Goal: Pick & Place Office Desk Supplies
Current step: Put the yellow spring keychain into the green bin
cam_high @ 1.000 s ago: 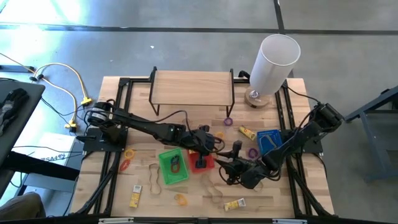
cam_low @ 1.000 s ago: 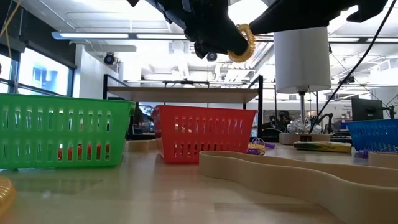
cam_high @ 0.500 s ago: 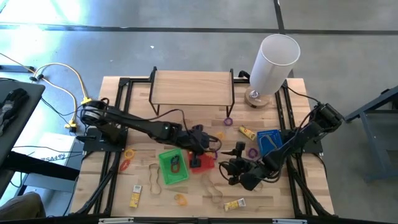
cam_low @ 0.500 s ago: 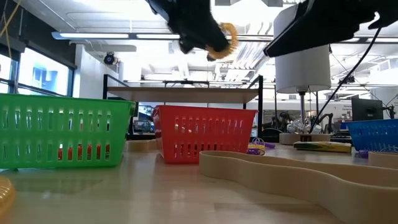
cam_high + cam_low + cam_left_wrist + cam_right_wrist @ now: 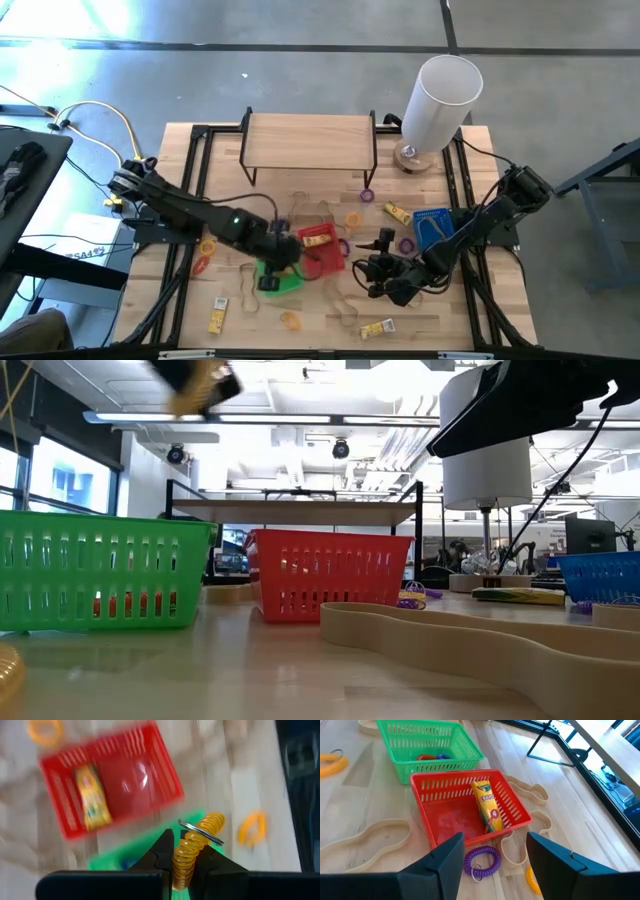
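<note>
Overhead, table-level and two close wrist cameras, all sharing the red basket.

The left hand covers most of the green basket from above. The left wrist view is motion-blurred; the green basket's contents cannot be told there. At 10 o'clock in the low view, the yellow coil is smeared and cut by the edge.

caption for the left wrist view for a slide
Left gripper shut on a yellow coil ring, above the green basket beside the red basket.
</note>
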Controlling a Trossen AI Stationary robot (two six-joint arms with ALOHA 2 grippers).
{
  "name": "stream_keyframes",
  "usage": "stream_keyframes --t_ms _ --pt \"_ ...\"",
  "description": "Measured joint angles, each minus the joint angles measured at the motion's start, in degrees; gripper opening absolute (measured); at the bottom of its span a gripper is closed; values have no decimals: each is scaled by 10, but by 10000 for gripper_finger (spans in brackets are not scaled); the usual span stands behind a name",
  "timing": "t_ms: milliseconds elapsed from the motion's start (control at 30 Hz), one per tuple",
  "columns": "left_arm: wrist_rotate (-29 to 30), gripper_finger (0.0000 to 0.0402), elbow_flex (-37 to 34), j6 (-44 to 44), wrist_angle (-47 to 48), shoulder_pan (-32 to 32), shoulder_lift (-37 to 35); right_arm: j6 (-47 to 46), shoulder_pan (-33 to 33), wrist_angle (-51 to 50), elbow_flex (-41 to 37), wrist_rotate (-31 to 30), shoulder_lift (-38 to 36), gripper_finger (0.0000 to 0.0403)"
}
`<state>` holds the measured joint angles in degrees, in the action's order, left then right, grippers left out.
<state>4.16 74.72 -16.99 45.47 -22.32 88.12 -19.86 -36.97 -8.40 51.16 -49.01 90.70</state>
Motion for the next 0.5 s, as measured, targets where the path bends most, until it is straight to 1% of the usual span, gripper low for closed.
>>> stream_keyframes --t_ms 100,167,267,333,500 --pt "-10 16 -6 5 37 -14 6 -1 0 1 0 0 0 203" --pt "-40 16 -21 27 35 -16 8 -1 0 1 0 0 0 203" --pt "-79 16 -53 62 -8 -14 8 -9 0 2 0 2 0 203" --pt "-82 16 -73 75 -17 -9 8 -15 0 1 0 9 0 203" --pt "-83 16 -127 77 -80 10 8 -24 0 0 0 12 0 203"
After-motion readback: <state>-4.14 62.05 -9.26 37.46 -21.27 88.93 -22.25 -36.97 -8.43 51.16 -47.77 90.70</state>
